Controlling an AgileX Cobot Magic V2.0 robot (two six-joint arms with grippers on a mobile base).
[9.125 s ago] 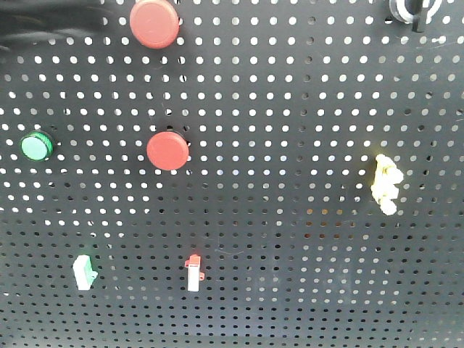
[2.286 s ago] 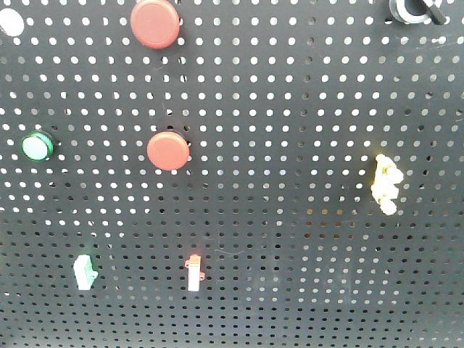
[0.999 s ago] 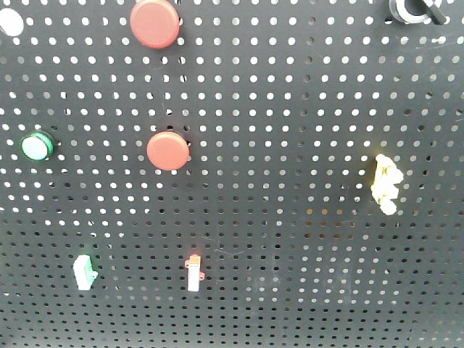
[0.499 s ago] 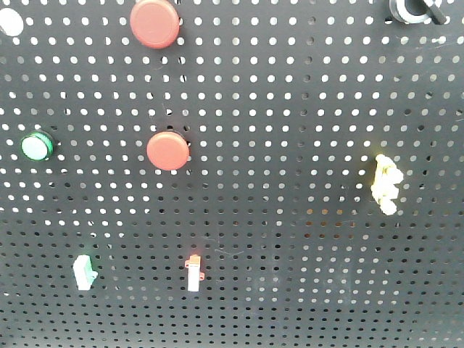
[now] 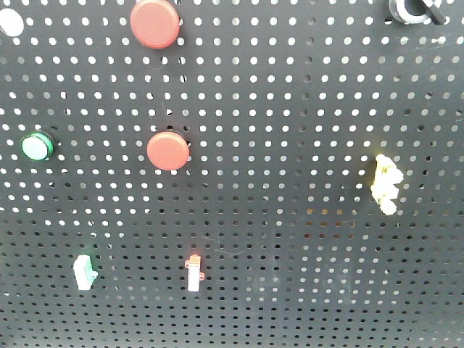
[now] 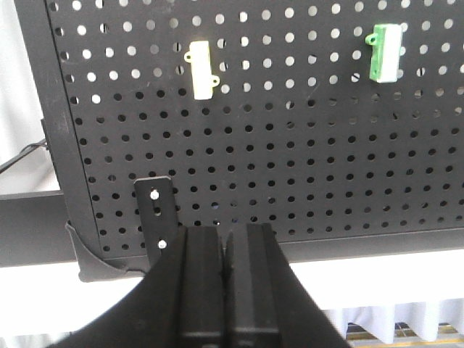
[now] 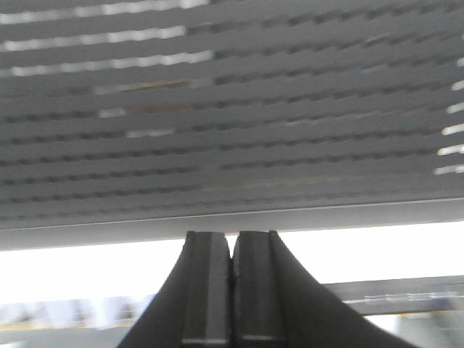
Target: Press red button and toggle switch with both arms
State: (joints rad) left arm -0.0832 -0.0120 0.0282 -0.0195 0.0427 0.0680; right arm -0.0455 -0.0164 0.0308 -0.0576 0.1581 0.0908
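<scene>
In the front view two red buttons sit on the black pegboard point(image 5: 290, 145), one at the top edge point(image 5: 154, 23) and one at mid-left point(image 5: 168, 151). Lower down are two small toggle switches, one white with a red tip point(image 5: 193, 273) and one white and green point(image 5: 84, 272). Neither gripper shows in this view. The left wrist view has my left gripper point(image 6: 226, 232) shut and empty below the board's lower edge, well under a cream switch point(image 6: 201, 69) and a green switch point(image 6: 384, 52). My right gripper point(image 7: 232, 235) is shut and empty, close under the blurred board.
A green button point(image 5: 36, 147) sits at the far left and a yellow fitting point(image 5: 384, 183) at the right. A black knob point(image 5: 413, 9) is at the top right and a white round piece point(image 5: 11, 22) at the top left. A black bracket point(image 6: 154, 221) stands by the left gripper.
The dark shape over the top left corner in the oldest frame is gone, uncovering the white round piece. Over the last seconds nothing has visibly moved.
</scene>
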